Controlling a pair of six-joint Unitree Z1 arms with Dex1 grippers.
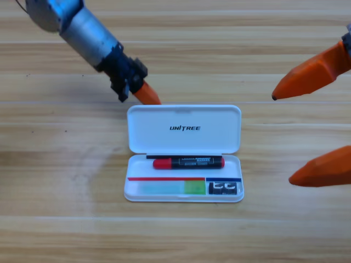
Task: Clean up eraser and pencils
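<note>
Rectangular white case (184, 159) holds eraser (224, 188), red-and-black marker.

Setting: robotics lab bench. Evidence: pale wooden table (66, 230) filling the frame; grey robot arm (82, 27) entering at upper left; white "UNITREE" case (184, 129) lying open at centre.
</note>
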